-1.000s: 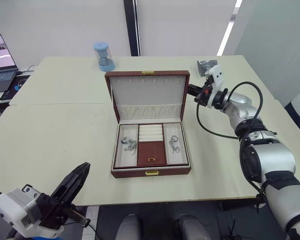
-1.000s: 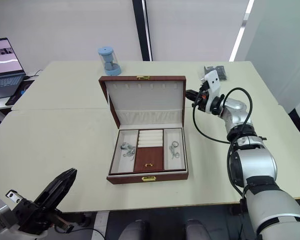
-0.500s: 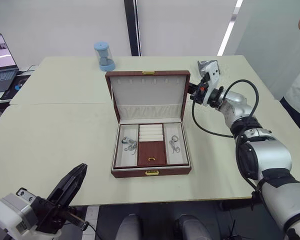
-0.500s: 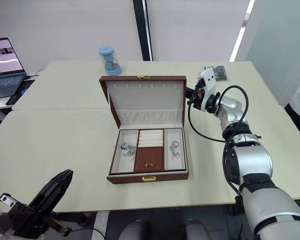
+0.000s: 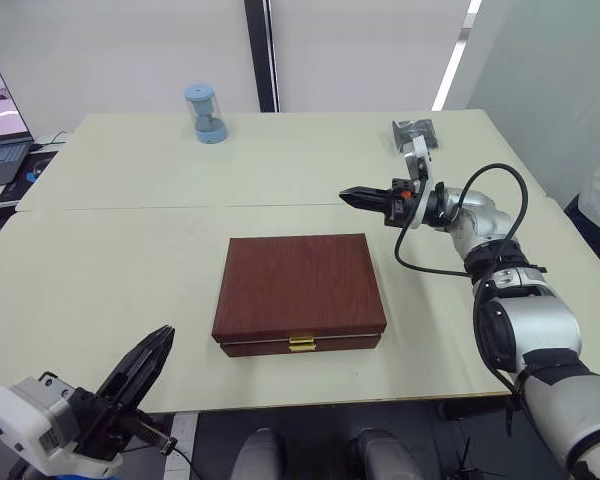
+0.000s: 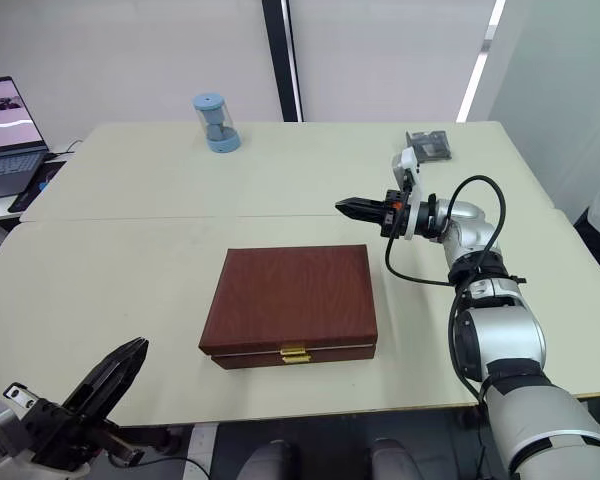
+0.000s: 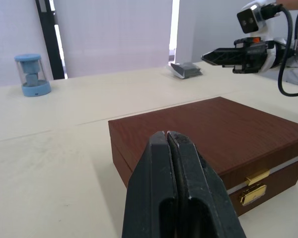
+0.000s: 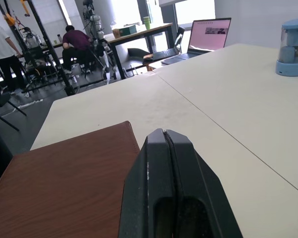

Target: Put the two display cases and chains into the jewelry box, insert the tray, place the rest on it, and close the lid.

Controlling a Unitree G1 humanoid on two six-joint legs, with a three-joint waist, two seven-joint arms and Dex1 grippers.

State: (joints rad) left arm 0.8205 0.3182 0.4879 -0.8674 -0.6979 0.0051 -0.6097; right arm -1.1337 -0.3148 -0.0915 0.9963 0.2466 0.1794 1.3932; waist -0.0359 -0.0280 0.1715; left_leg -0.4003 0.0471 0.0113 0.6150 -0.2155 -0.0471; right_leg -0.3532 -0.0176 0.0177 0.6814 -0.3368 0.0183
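The jewelry box (image 5: 299,295) is sitting closed at the middle of the table (image 5: 130,250), toward the near edge. The lid (image 6: 290,297) is lying flat on the box, and the gold front clasp (image 5: 301,343) is facing the near edge.

The right gripper (image 5: 346,195) is hovering above the table just beyond the far right corner of the box, pointing left, apart from the lid. Its two black fingers (image 8: 176,193) are pressing together with no gap and are holding nothing.

The left gripper (image 5: 158,347) is hanging at the near left, its fingers above the table and well apart from the box. Its fingers (image 7: 181,198) are also meeting along their length and are carrying nothing.

A small dark case with a greyish top (image 5: 413,130) is resting at the far right of the table, beyond the right arm. A blue cylindrical object (image 5: 205,112) is standing at the far side, left of centre. A laptop (image 5: 0,125) is sitting open on a separate surface at the far left.
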